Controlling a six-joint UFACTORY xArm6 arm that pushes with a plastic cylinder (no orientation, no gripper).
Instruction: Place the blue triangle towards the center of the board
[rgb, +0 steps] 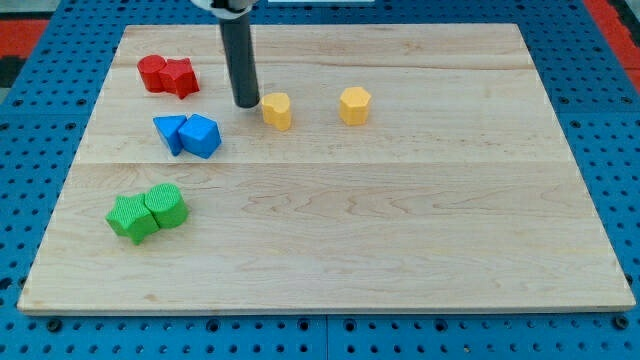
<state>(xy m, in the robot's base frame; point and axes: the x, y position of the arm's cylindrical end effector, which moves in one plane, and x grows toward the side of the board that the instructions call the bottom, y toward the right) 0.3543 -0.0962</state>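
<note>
The blue triangle (170, 132) lies at the board's left, touching a second, chunkier blue block (202, 136) on its right side. My tip (246, 104) rests on the board above and to the right of the blue pair, a short gap away from them. It stands just left of a yellow block (277, 110), close to it; I cannot tell if they touch.
Two red blocks (167, 75) sit together at the top left. Two green blocks (147, 212) sit together at the lower left. A second yellow block (354, 105) lies right of the first. The wooden board (400, 230) rests on a blue pegboard.
</note>
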